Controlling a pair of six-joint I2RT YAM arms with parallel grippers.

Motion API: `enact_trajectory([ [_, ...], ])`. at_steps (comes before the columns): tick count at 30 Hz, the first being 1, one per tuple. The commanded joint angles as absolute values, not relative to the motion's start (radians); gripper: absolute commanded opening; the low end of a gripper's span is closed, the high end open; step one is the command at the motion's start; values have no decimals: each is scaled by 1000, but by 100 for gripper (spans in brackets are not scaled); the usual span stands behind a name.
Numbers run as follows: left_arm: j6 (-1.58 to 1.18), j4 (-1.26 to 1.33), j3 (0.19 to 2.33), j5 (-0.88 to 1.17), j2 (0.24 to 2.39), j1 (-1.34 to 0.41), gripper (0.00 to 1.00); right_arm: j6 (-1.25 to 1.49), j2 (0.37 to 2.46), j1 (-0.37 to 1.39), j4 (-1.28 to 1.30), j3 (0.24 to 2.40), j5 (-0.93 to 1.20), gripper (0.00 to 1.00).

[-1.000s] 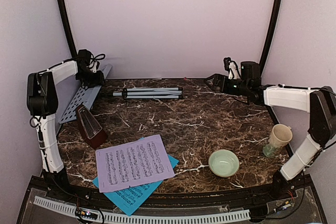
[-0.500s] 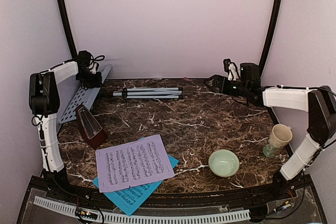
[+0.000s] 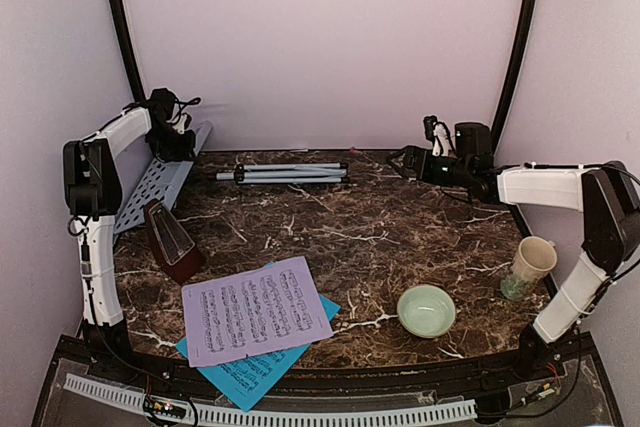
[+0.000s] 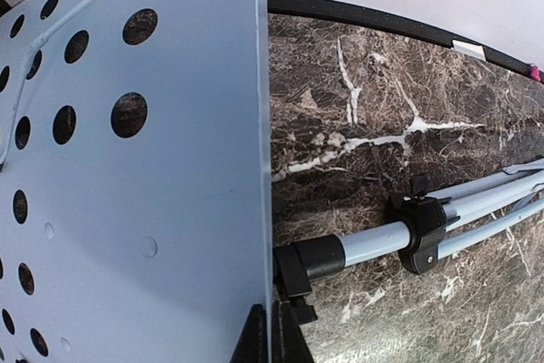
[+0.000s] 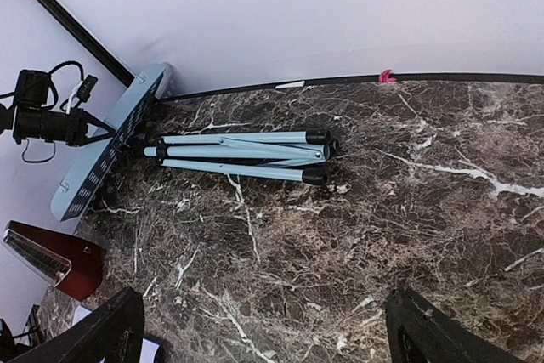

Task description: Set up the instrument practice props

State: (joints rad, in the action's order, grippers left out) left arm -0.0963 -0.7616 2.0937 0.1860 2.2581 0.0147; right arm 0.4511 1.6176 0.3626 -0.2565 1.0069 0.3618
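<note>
The music stand lies folded at the back of the table. Its silver tripod legs [image 3: 285, 174] [image 5: 242, 155] rest flat and its pale blue-grey perforated desk [image 3: 152, 185] [image 4: 127, 210] tilts up against the left wall. My left gripper [image 3: 172, 143] [image 4: 270, 342] is shut on the desk's upper edge, one finger on each face. The reddish-brown metronome [image 3: 172, 240] stands near the desk's lower end. A lavender page [image 3: 255, 309] lies over a cyan page [image 3: 245, 372] at the front. My right gripper [image 3: 405, 159] [image 5: 268, 337] hangs open and empty at the back right, facing the tripod's feet.
A pale green bowl [image 3: 426, 309] sits at the front right. A cream mug [image 3: 530, 265] stands by the right edge. The black frame rail [image 4: 382, 23] and the back wall run just behind the stand.
My left gripper has closed onto the desk's edge. The right gripper has barely moved, still open.
</note>
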Motion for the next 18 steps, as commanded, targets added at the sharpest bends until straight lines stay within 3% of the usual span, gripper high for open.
enact_trajectory([
  [1, -21, -773, 2287, 156, 2199, 10, 0, 449, 1570, 368, -300, 1001, 334, 100],
  [13, 29, -701, 2339, 135, 2086, -14, 0, 442, 1519, 368, -323, 1007, 202, 100],
  [18, 88, -682, 2349, 96, 2022, -64, 0, 443, 1458, 366, -470, 933, 160, 100],
])
